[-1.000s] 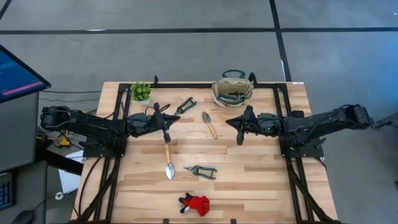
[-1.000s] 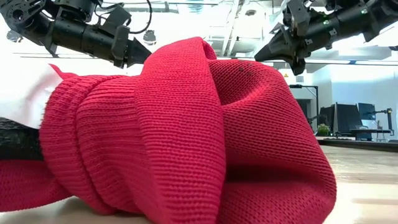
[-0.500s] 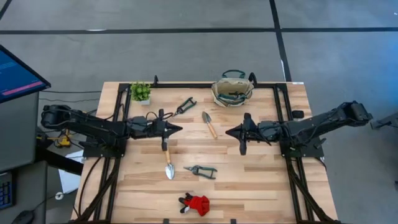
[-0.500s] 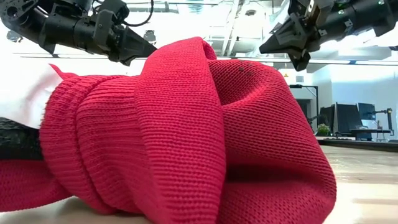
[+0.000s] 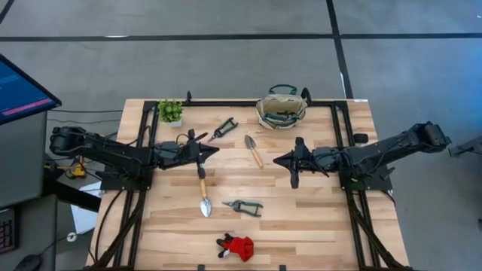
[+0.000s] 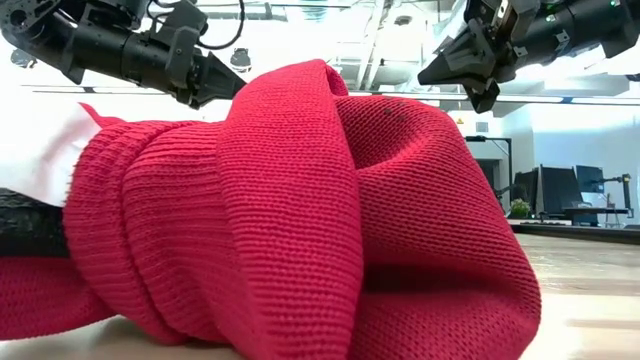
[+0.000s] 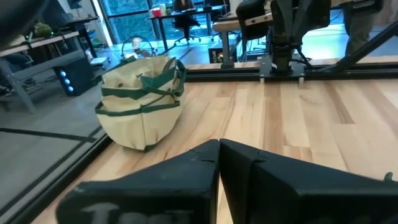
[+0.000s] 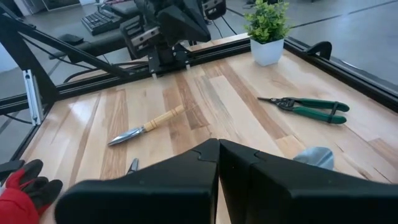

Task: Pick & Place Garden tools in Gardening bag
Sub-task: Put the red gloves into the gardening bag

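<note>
Trowel (image 5: 203, 190) at table's 7 o'clock | stiff, light; we'd grip its wooden handle | left gripper (image 5: 214, 150), right gripper (image 5: 277, 159): fingers closed, empty

Beige, green-trimmed gardening bag (image 5: 282, 110)

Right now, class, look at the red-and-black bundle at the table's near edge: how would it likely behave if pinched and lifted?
The red-and-black bundle is folded knit fabric, so it would probably sag and unfold rather than stay stiff. It looks soft and light for its bulk, unlikely to roll. A pinch might catch only one layer.
</note>
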